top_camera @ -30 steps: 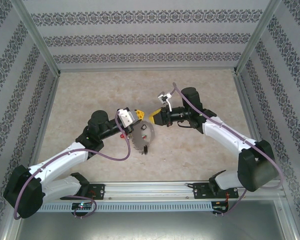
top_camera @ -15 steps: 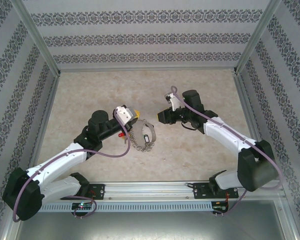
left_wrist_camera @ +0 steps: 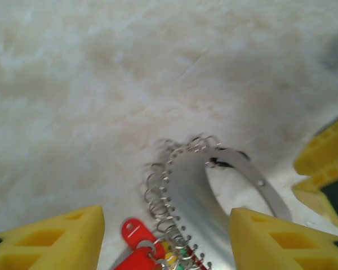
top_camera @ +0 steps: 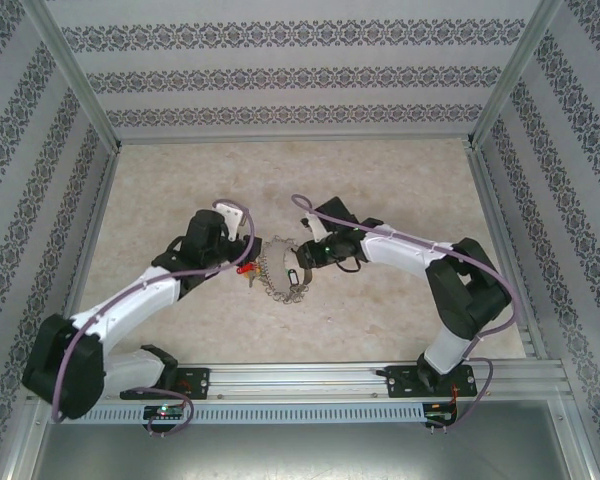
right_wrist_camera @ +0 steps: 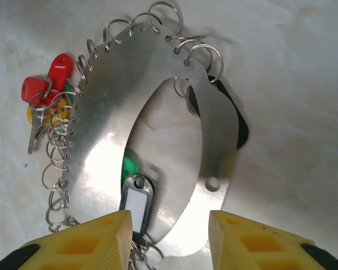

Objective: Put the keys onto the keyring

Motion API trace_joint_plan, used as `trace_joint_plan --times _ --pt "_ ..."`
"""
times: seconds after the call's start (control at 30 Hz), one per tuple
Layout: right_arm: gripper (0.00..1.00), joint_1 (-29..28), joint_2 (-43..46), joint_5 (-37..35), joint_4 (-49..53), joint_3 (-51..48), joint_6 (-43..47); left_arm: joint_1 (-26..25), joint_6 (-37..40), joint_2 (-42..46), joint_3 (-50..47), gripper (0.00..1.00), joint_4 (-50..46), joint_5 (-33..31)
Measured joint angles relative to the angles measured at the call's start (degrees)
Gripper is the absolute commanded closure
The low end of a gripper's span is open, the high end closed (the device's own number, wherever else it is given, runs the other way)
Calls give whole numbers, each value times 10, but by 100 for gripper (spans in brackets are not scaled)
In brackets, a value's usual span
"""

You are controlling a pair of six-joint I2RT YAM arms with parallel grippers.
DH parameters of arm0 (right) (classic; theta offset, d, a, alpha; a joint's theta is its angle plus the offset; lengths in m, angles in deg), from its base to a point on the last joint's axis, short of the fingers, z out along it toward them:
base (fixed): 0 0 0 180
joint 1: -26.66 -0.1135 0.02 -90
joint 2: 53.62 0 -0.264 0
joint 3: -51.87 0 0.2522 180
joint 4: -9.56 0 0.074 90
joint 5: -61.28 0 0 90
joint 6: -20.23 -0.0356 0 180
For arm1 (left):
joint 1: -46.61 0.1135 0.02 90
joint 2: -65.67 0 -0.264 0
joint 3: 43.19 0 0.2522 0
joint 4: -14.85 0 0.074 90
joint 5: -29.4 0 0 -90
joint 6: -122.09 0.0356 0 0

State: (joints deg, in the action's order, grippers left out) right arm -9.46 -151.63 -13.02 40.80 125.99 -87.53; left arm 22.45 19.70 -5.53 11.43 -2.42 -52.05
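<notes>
Left pincer [left_wrist_camera: 166, 222]: spread wide and pinching nothing. Its yellow fingers stand either side of the keyring's near end, well above the table.
Right pincer [right_wrist_camera: 169, 225]: also spread, with its fingers astride the plate's rim. As far as I can tell it grips nothing, and it faces the left one across the ring.
Keyring [right_wrist_camera: 107, 124]: lies flat on the table [top_camera: 180, 180], about midway between the left and right edges and somewhat nearer the near edge. It sits directly between the two pincers.
Keys [right_wrist_camera: 36, 132]: small silvery ones hang with red tags [right_wrist_camera: 55, 70] from the wire loops [left_wrist_camera: 158, 199] along the ring's edge. A yellow tag [right_wrist_camera: 29, 115] peeks out beneath the red. A green tag [right_wrist_camera: 129, 166] and a white label tag [right_wrist_camera: 136, 202] sit in the plate's opening.
Change: a second ago the left pincer was clamped on the ring and held it off the table, with the right one standing off. Since then the ring has come down, the left jaws have let go, and the right arm has swung in low over it.
Meaning: I judge this a deliberate set-down. The tagged keys look threaded on, though I cannot confirm every loop passes through them.
Next: I would back both arms away, or regrasp the plate by its rim if a key proves loose.
</notes>
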Motion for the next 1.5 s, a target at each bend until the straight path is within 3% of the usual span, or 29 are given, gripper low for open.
trace_joint_plan --times 0.23,0.43,0.53,0.67,0.87,1.2,1.5 --pt "50 -19 -63 -90 22 56 -12 37 -107 -127 64 33 -53 53" --pt "48 -43 -139 -145 43 106 -5 40 -141 -222 129 33 -79 116" --pt "55 -47 -147 -160 55 124 -1 40 -147 -233 133 33 -85 131" --pt "77 -48 -154 -183 56 126 9 48 -151 -237 139 33 -94 142" --pt "80 -49 -139 -195 30 103 30 93 -167 -222 138 33 -108 140" --pt "84 -49 7 -234 -65 -46 128 180 -168 -119 133 33 -146 123" --pt "85 -47 250 -281 -200 -166 358 194 -168 -53 127 34 -158 123"
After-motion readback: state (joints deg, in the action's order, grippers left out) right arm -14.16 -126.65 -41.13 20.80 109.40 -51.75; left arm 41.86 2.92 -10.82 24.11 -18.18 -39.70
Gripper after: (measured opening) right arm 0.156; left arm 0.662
